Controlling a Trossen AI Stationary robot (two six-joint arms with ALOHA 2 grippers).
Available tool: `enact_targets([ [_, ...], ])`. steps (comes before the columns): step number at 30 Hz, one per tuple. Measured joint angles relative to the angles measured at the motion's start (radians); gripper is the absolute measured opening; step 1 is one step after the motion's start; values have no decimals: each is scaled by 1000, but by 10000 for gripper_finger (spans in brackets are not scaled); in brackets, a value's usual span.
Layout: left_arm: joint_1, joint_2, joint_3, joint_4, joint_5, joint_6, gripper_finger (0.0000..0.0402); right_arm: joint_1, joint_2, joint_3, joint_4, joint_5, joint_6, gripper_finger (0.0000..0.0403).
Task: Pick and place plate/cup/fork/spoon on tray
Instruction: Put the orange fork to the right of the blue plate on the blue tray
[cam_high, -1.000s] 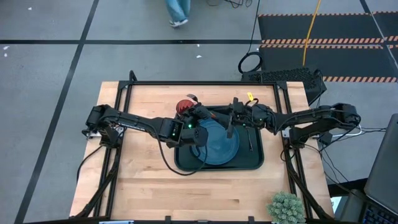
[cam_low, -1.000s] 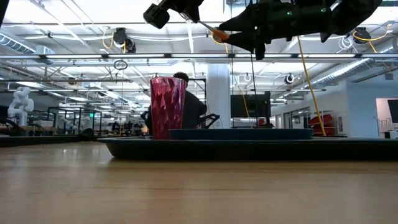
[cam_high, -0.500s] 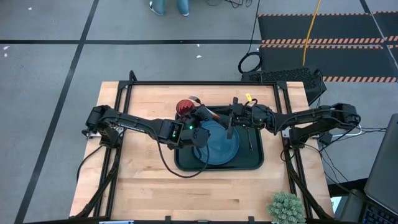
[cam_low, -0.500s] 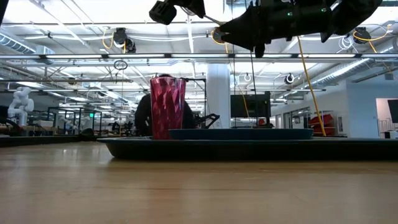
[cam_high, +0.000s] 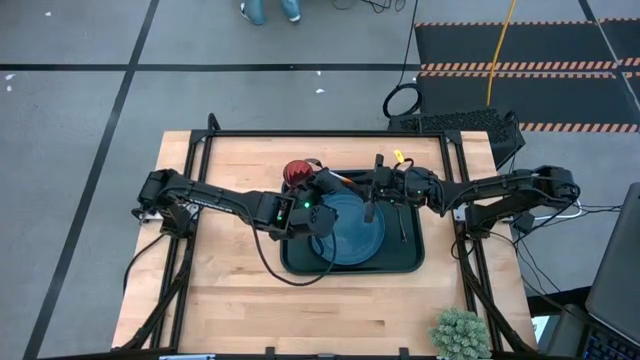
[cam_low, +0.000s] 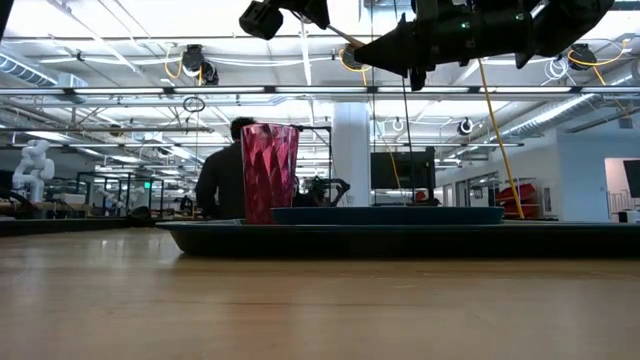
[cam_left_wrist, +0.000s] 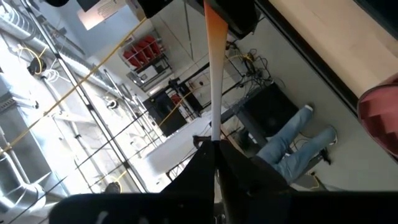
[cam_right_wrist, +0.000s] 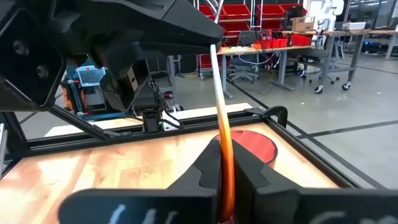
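Observation:
The fork (cam_high: 338, 180) hangs in the air above the tray's far left part, with a gripper shut on each end. My left gripper (cam_high: 321, 181) has its silver end and my right gripper (cam_high: 362, 185) its orange handle. On the dark tray (cam_high: 412, 262) lies the blue plate (cam_high: 350, 228). The dark spoon (cam_high: 403, 222) lies to the right of the plate. The red cup (cam_high: 296, 172) stands upright at the tray's far left corner; whether it is on the tray or beside it I cannot tell. My left gripper pinches the fork's silver shaft (cam_left_wrist: 215, 134) between its two fingers. It comes from the table's left, with the fingers along the fork. The fork is clear of the tray. My right gripper pinches the orange handle (cam_right_wrist: 224, 144) between its two fingers. It comes from the table's right, facing the left gripper, with the handle running on between its fingers. The silver shaft (cam_right_wrist: 215, 68) reaches on to the left gripper.
Bare wood lies left of and in front of the tray. A green plant (cam_high: 460, 333) stands at the near right corner. A person (cam_low: 222, 170) is in the room beyond the far edge.
My right gripper has shut on the fork's orange handle. My left gripper has shifted a little with the silver end. The person behind the table has walked toward the left.

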Motion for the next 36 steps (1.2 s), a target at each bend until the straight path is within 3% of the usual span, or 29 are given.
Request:
enact_targets([
  [10,6,0,0,1,9,-126,38,0,-1,0,-27,3,-4,1],
  [16,15,-15,-2,0,72,-420,54,2,-7,0,-130,167,-52,0],
  [22,52,-121,-1,-97,295,-738,55,-9,-40,-1,-279,371,-52,0],
  [29,115,-240,-1,-91,652,-979,55,-29,-103,-20,-364,393,65,0],
  [36,129,-271,-59,8,686,-972,55,-29,-210,-165,-348,423,240,0],
])
